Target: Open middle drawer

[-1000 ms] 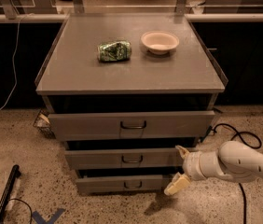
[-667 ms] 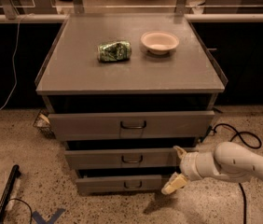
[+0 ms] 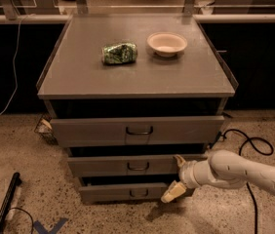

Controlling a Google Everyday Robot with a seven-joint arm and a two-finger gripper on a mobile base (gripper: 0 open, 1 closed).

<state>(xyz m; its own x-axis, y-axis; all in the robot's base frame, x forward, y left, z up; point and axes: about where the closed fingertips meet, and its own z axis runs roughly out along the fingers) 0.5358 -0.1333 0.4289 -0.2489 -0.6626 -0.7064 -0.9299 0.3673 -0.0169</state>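
The middle drawer (image 3: 113,165) is the second of three stacked grey drawer fronts, with a small metal loop handle (image 3: 138,167) at its centre. My gripper (image 3: 175,177) is open, on a white arm coming in from the right. It sits in front of the right part of the middle drawer, to the right of the handle. One fingertip (image 3: 179,159) is at the drawer front's top edge and the other (image 3: 171,194) is down by the lowest drawer (image 3: 113,193). It holds nothing.
The top drawer (image 3: 93,130) juts out a little above the middle one. A green can on its side and a white bowl (image 3: 166,43) sit on the cabinet top. A black cable (image 3: 247,145) lies on the floor at right, a dark pole (image 3: 6,204) at left.
The arm and gripper have shifted slightly to the left, closer to the drawer fronts. The drawers have not moved.
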